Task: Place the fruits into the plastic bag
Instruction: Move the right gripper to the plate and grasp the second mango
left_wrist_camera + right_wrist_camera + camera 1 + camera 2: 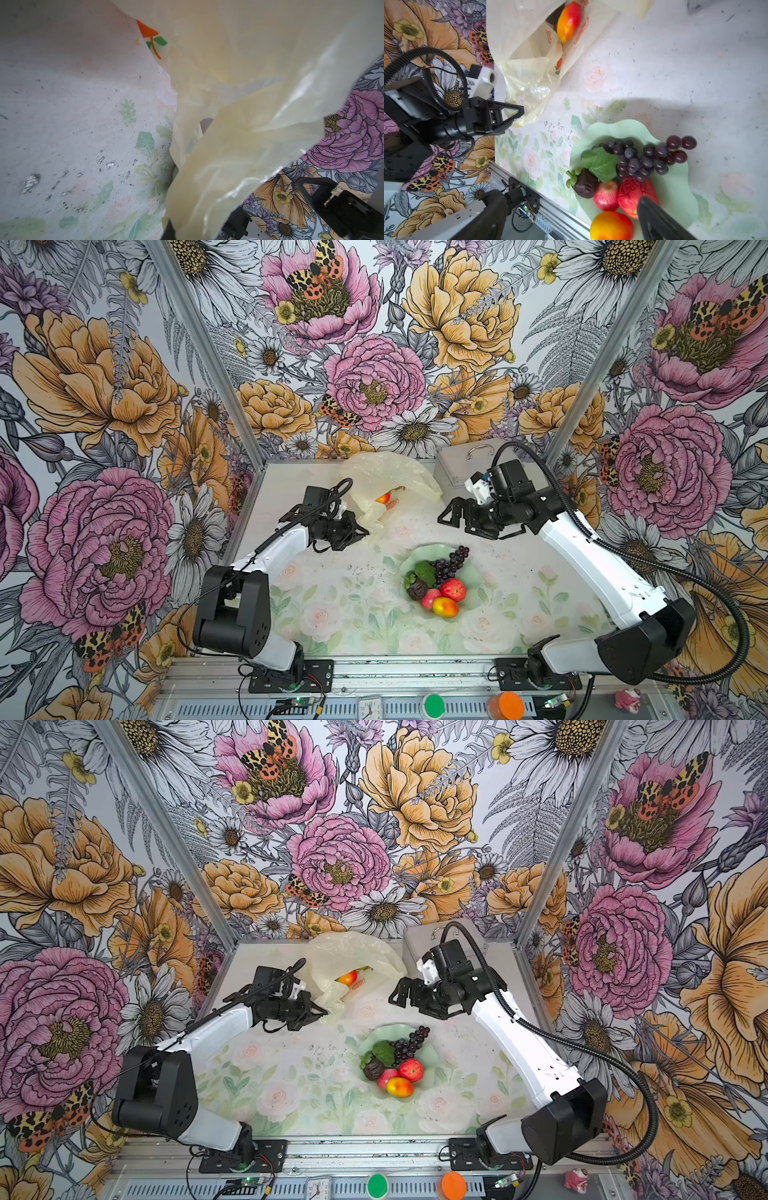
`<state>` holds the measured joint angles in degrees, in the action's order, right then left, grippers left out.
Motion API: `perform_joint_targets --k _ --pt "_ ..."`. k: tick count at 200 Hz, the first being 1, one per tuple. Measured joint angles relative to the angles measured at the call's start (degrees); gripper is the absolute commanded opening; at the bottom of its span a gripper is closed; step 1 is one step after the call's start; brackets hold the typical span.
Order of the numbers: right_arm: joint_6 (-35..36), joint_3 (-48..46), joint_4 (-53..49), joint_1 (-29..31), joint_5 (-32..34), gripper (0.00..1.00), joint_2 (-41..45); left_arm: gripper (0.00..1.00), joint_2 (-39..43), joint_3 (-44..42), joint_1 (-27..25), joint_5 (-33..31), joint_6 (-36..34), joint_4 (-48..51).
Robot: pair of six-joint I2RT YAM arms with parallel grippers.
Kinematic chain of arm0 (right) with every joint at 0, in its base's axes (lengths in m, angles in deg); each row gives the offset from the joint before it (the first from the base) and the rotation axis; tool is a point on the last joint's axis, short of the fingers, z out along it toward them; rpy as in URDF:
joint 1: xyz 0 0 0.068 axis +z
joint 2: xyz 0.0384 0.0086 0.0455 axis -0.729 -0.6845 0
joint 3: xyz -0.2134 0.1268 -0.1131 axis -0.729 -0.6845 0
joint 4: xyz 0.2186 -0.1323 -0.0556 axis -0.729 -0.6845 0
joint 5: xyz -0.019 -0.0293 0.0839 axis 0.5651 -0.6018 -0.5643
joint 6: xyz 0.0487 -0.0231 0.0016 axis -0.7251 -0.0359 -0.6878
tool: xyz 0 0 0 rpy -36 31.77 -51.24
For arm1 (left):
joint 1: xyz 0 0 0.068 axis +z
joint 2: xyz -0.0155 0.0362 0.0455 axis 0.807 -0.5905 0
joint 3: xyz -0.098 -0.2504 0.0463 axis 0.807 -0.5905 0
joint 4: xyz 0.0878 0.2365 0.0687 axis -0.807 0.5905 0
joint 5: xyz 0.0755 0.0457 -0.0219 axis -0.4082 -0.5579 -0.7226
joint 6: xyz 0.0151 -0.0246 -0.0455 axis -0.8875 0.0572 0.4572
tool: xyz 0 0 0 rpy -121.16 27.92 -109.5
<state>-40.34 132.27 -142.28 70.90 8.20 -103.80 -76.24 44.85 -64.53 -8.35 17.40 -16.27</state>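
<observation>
The plastic bag (390, 477) (353, 955) lies at the back of the table with its mouth toward the dish. One mango (383, 498) (569, 20) lies inside the mouth. My left gripper (362, 531) (322, 1011) is shut on the plastic bag's (239, 104) lower edge. My right gripper (453, 517) (404, 994) hangs open and empty between bag and dish; both fingers show. On the pale green dish (428, 551) (675, 187) lie purple grapes (451, 562), a leaf (424, 572), a dark fruit (417, 590), two red fruits (453, 589) and a second mango (444, 608).
A silver metal case (461, 466) with a handle stands at the back right, just behind my right wrist. Flowered walls close in the table on three sides. Along the front rail sit a green button (433, 705), an orange one (506, 705) and a pink toy (627, 699).
</observation>
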Motion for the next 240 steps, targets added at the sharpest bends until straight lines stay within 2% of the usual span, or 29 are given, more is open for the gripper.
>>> perform_joint_targets --k 81,149,240 --pt "0.39 -6.62 -8.94 12.9 2.51 0.99 -0.15 0.0 -1.18 0.26 0.48 1.4 -0.96 -0.04" --pt "-0.59 -10.43 -9.97 26.4 4.35 0.99 -7.45 0.0 -1.25 0.24 0.52 1.4 -0.96 -0.11" --pt "-2.08 -9.11 -15.28 31.12 15.43 0.92 -16.24 0.0 0.76 -2.64 0.52 1.36 -0.79 -1.64"
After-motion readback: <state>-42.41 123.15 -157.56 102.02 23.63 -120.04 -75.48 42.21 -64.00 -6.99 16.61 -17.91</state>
